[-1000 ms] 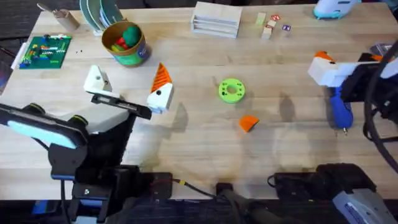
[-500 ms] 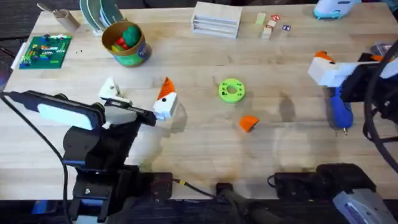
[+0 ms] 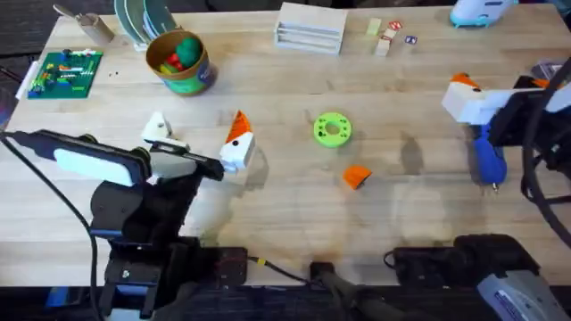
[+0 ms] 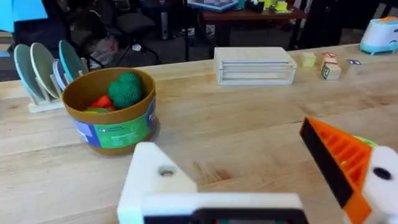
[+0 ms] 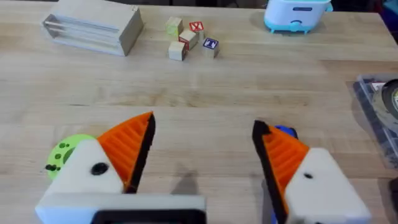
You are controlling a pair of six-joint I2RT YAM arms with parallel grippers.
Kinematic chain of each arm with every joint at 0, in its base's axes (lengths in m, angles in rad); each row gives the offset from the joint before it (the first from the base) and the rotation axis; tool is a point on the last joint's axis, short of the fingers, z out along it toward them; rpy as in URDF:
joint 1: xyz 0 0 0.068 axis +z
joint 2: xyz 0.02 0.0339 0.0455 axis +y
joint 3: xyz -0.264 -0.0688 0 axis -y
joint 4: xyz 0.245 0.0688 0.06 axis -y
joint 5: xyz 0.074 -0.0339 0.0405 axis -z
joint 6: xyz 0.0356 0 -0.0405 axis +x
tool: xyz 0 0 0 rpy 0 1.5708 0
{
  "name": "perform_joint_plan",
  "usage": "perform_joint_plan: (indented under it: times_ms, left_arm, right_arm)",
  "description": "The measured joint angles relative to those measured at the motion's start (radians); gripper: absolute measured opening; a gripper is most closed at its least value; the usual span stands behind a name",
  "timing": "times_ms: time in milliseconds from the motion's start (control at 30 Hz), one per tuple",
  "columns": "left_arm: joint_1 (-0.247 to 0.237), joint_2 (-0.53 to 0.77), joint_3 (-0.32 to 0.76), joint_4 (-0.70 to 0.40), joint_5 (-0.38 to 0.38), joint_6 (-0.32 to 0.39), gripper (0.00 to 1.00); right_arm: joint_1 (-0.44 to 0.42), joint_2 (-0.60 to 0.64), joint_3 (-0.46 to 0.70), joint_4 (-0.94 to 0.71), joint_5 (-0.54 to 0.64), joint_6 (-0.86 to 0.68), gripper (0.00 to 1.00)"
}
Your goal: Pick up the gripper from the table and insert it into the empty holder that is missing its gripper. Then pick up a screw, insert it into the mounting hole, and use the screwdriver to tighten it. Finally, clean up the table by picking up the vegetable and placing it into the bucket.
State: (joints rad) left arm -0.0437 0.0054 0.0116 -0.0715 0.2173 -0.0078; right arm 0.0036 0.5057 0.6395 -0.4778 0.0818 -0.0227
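Orange gripper [image 3: 357,176] lies loose on surface [image 3: 294,214], just past center toward 4 o'clock, below lime-green disc [image 3: 332,128]. Left tool [image 3: 198,147] spread wide at 9 o'clock: one finger bare white holder [image 3: 157,125], other carries orange pad. Right tool [image 5: 202,158] at 3 o'clock, wide, holding nothing, above blue screwdriver [image 3: 487,159]. Bucket [image 3: 178,62] at 11 o'clock, red and green toys inside.

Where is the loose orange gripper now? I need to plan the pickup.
In the overhead view the gripper lies on the table right of centre, just below-right of the lime-green disc, untouched.
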Motion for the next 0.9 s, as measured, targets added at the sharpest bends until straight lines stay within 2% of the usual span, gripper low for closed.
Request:
perform_joint_plan:
  times_ms: [267,300,333,433,633,767,900]
  left_arm:
    - [0.0,0.0,0.0,0.001,0.007,-0.001,0.992]
    - [0.0,0.0,0.0,0.004,0.07,-0.028,0.992]
    - [0.0,0.0,0.0,0.009,0.181,-0.082,0.993]
    - [0.0,0.0,0.0,0.011,0.325,-0.133,0.992]
    - [0.0,0.0,-0.002,0.007,0.594,-0.174,0.993]
    - [0.0,0.0,-0.005,0.002,0.705,-0.184,0.993]
    - [0.0,0.0,-0.005,-0.011,0.757,-0.188,0.993]
  right_arm:
    - [0.0,0.0,0.0,0.0,0.0,0.0,0.991]
    - [0.0,0.0,0.0,0.0,0.0,0.0,0.991]
    - [0.0,0.0,0.0,0.0,0.0,0.0,0.991]
    - [0.0,0.0,0.0,0.0,0.0,0.0,0.991]
    - [0.0,0.0,0.0,0.0,0.0,0.0,0.991]
    - [0.0,0.0,0.0,0.0,0.0,0.0,0.991]
    - [0.0,0.0,0.0,-0.002,-0.016,0.005,0.991]
